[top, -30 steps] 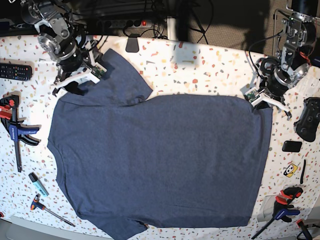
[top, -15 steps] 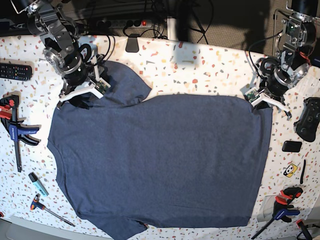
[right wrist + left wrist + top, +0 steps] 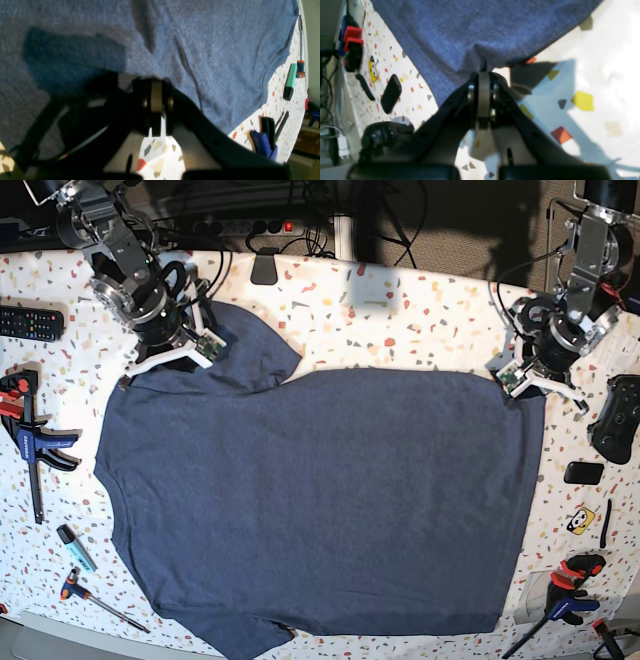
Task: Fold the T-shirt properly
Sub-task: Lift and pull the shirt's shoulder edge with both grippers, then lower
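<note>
The dark navy T-shirt (image 3: 320, 490) lies spread on the speckled table, plain side up, with no lettering in view. My right gripper (image 3: 160, 363) is at its upper-left corner by the sleeve, shut on the fabric edge; in the right wrist view the gripper (image 3: 156, 81) pinches the cloth (image 3: 200, 37). My left gripper (image 3: 520, 388) is at the shirt's upper-right corner, shut on the hem. In the left wrist view the gripper (image 3: 483, 71) grips a puckered edge of the cloth (image 3: 470, 30).
A remote control (image 3: 30, 323), a clamp (image 3: 30, 440), a green marker (image 3: 76, 547) and a screwdriver (image 3: 95, 598) lie left of the shirt. A game controller (image 3: 618, 415), a small black object (image 3: 583, 472) and another clamp (image 3: 565, 590) lie to the right.
My right gripper has moved slightly down and closed on the shirt corner. The left gripper has barely moved.
</note>
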